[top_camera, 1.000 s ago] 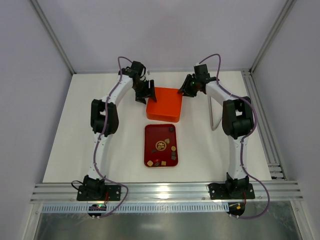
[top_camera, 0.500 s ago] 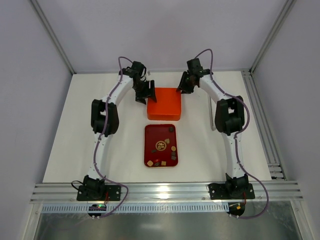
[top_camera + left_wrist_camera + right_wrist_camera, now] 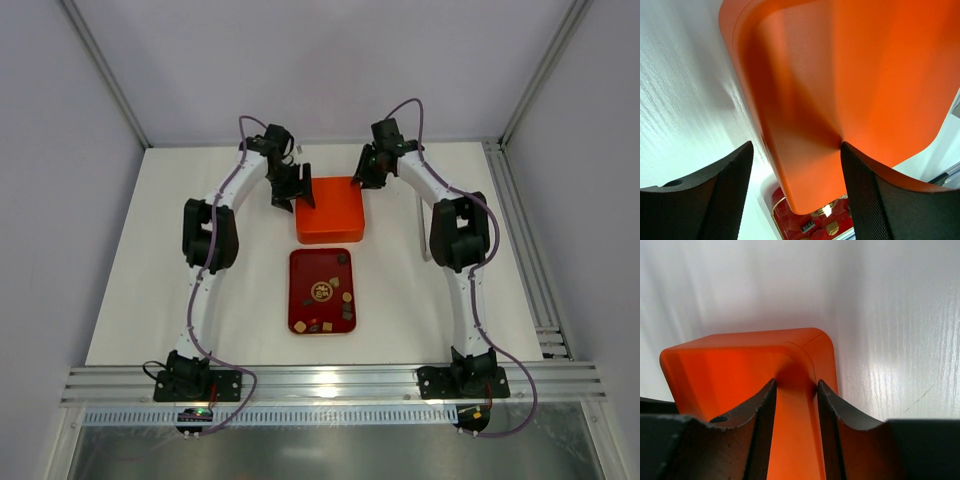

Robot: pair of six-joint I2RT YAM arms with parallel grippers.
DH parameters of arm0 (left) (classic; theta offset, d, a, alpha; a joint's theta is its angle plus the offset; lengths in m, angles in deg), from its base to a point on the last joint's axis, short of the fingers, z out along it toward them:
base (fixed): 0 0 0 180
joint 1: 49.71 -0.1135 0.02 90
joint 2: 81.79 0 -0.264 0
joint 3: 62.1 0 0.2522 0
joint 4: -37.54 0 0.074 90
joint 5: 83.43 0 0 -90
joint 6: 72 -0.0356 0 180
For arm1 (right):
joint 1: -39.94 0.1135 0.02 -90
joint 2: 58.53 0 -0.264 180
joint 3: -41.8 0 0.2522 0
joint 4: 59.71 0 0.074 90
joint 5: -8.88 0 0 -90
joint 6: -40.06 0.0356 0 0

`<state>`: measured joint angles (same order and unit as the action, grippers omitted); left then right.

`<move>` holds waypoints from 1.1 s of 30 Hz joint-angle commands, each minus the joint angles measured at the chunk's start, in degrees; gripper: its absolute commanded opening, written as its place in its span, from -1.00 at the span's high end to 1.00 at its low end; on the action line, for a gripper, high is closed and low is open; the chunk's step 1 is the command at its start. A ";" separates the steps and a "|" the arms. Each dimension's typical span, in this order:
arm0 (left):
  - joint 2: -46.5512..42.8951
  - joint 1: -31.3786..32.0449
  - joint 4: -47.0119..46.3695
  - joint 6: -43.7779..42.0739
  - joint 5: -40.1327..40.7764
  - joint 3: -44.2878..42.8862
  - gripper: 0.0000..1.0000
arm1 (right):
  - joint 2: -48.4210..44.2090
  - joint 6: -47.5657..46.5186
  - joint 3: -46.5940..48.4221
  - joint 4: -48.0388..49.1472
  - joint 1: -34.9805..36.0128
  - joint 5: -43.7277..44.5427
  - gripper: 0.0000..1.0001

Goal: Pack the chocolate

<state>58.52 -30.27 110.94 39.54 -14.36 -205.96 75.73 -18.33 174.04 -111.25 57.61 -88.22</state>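
Plainly the chocolate (image 3: 322,292) is not packed yet: the pieces lie loose on the tray (image 3: 305,270), just near of the box (image 3: 330,212), which looks closed. The right arm is at the box's far right corner, the left at the middle of its left side.

The right gripper (image 3: 796,382) is closed narrowly on the box's far right edge, with orange filling the gap between its fingers. The left gripper (image 3: 796,147) stands wide midway along the box's left side. One finger is against the orange, but a sliver of table (image 3: 150,260) shows beside the other, so it clamps nothing.

My worry is a one-sided hold. If the right arm lifts or pulls while the left is loose, the box may come up whole instead of opening. It could also twist about the pinched corner. The pinch covers only a thin edge, so it could slip off and drop the box. If the box slid toward the near side it would hit the tray and scatter the small pieces.

As for writing, the box is plain orange with nothing printed that I can see. One round piece at the tray's middle carries a gold pattern. The left wrist view shows a small barcode-like patch on the tray, but neither can be read.
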 commanded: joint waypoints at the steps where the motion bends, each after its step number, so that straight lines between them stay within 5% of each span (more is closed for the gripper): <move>1: 4.36 1.12 5.32 -4.05 9.85 4.50 -0.38 | 0.24 -3.75 -6.23 -6.89 0.79 1.91 0.18; 20: -12.49 -1.51 -4.61 0.25 9.15 3.01 -0.57 | -19.54 -2.96 -10.80 8.94 -2.20 -4.86 -0.16; 33: -42.03 -0.20 -15.51 4.56 10.56 31.56 -0.56 | -53.81 -5.07 -41.55 21.86 -2.82 -1.88 -0.33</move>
<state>22.26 -31.07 99.75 42.91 -4.96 -179.49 28.28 -21.83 137.45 -94.46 54.96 -91.71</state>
